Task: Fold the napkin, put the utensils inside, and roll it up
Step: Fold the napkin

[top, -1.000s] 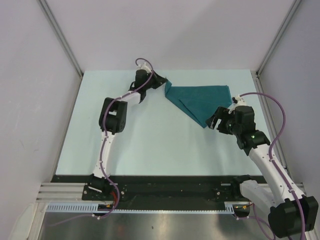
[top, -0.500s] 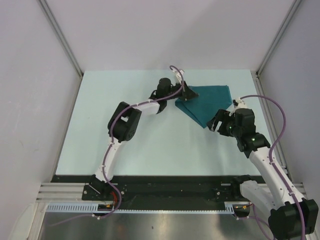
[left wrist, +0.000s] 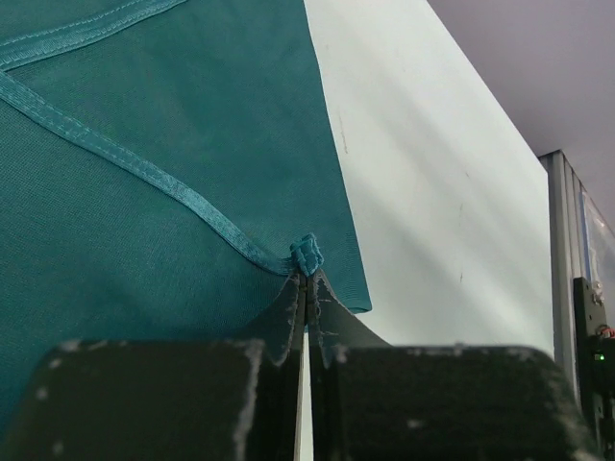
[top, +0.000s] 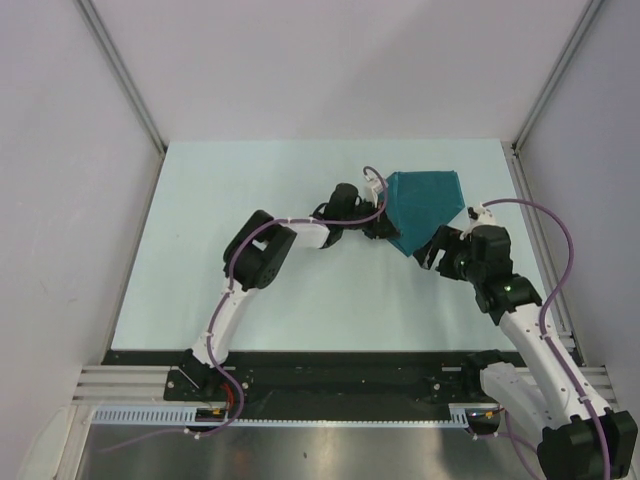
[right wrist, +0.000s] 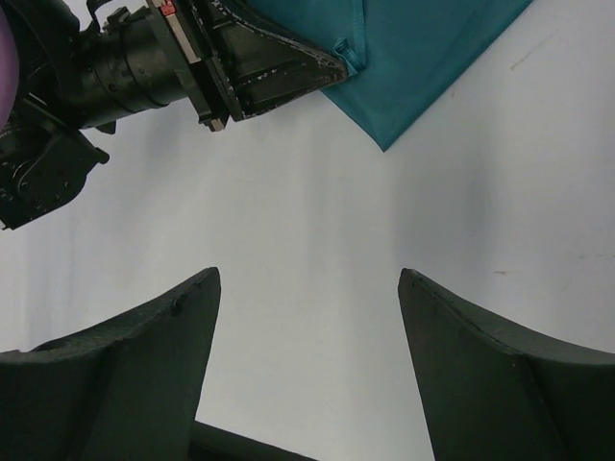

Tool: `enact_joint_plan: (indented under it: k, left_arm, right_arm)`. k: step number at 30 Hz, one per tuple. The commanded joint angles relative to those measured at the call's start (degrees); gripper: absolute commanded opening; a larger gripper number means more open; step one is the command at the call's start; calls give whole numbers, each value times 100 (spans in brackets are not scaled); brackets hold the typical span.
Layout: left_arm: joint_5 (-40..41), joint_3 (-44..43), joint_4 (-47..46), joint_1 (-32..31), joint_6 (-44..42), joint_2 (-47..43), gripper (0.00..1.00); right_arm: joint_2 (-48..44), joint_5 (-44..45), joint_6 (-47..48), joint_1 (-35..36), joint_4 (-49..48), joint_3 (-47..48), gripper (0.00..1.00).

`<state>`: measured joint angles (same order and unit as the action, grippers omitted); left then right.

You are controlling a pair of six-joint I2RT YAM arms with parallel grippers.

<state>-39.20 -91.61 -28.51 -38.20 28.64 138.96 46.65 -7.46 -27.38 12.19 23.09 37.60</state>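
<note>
- Right now the left gripper (left wrist: 307,280) is pressed together on a hemmed corner of the napkin (left wrist: 144,221), with the stitched edge bunched between its tips
- Seen from above, the left arm (top: 300,232) reaches across to the right half of the table (top: 250,180), and its claw meets the cloth's left side
- The teal napkin lies folded into a flat, several-sided shape on the far right part of the table, one point aimed toward the near edge
- The right gripper (right wrist: 307,288) hovers just beside that point, spread wide and holding nothing
- Only bare table shows between its fingers (right wrist: 144,355)
</note>
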Motion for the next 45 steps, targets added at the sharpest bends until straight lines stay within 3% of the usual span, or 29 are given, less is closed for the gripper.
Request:
enact_joint_plan:
  k: [1,25,28,32,35,38,45]
  left_arm:
    - [26,-15,-14,-74,-395,-352,0]
    - [62,-480,196,-408,-245,0,1]
    - [62,-533,241,-425,-272,0,12]
    - [-140,-542,153,-434,-184,-35,53]
    - [-570,-481,-110,-434,70,-158,64]
    - [-720,-314,-417,-417,237,-368,70]
    - [-431,739,-1689,100,1046,-1150,72]
  right_arm:
    - [-86,-62,-145,-6,-103,-60,80]
    - [177,-97,-207,21,-332,-210,80]
    - [186,-45,-216,30,-332,-218,80]
    - [212,-1,-268,3,-349,-227,80]
    - [283,26,-286,-58,-349,-157,80]
    - [362,43,-303,-129,-410,-96,80]
    - [766,-62,-470,-287,-771,-87,80]
